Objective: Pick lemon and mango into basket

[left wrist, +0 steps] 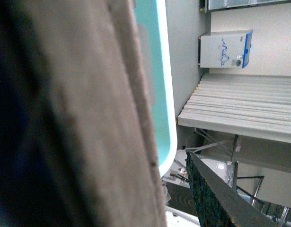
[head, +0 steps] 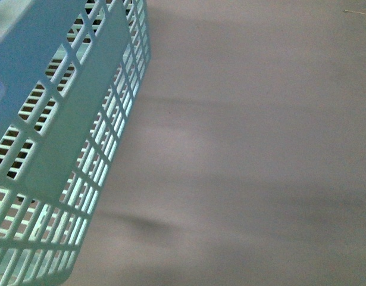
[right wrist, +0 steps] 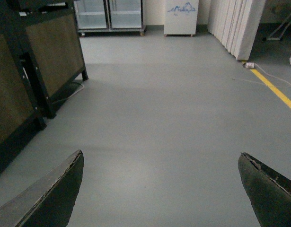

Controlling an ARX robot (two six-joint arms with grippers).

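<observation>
Lattice walls of the pale turquoise basket [head: 69,137] filled the left of the front view, tilted across the frame over a bare grey floor [head: 248,149]; neither arm showed there.

From the left wrist, a broad brown band [left wrist: 88,118], blurred and very close, covered the near half of the picture, with the basket's turquoise rim just behind it. The left gripper's one visible finger [left wrist: 216,198] was dark and textured; whether that gripper was clamped on anything could not be told. Beyond stood a white cabinet [left wrist: 225,49] and white slatted panels [left wrist: 240,106].

From the right wrist, the right gripper [right wrist: 160,155] hung with its jaws spread wide and nothing between them, above the floor. A yellow line [right wrist: 277,92] and a wood-panelled stand [right wrist: 50,52] lay further off.
</observation>
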